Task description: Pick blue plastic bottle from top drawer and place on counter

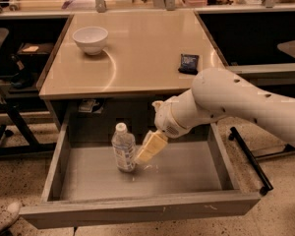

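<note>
The blue plastic bottle stands upright on the floor of the open top drawer, left of its middle. It is clear, with a white cap and a pale label. My gripper is inside the drawer, angled down to the left. Its tip is right beside the bottle's lower right side, at or near touching. The white arm reaches in from the right. The beige counter lies above and behind the drawer.
A white bowl stands at the counter's back left. A flat dark blue packet lies near its right edge. A cluttered shelf runs along the back. A chair base stands at the left, a black frame at the right.
</note>
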`<state>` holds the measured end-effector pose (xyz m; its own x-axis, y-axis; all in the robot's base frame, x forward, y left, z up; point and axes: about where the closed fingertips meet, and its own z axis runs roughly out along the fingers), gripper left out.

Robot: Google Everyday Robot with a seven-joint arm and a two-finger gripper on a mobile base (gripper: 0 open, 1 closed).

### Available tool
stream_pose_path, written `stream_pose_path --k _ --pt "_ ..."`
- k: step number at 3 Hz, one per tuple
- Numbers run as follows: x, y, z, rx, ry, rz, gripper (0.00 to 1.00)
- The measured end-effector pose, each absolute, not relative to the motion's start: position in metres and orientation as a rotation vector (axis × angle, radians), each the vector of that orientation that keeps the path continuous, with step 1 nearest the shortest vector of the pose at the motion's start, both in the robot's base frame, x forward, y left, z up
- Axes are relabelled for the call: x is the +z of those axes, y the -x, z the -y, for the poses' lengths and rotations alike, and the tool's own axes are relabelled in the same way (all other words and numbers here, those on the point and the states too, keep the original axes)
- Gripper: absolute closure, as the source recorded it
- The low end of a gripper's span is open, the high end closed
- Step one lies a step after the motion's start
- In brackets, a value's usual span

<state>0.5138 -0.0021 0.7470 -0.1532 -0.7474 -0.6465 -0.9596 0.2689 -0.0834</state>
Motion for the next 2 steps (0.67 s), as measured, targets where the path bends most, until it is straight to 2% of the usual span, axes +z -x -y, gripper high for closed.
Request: stream_pose_path --k 1,2 --pt "0.7362 -0.5167 -0.0258 0.540 1.513 -1.939 0.00" --pt "0.7360 -0.5169 -0.0260 0.541 1.513 -1.938 0.00"
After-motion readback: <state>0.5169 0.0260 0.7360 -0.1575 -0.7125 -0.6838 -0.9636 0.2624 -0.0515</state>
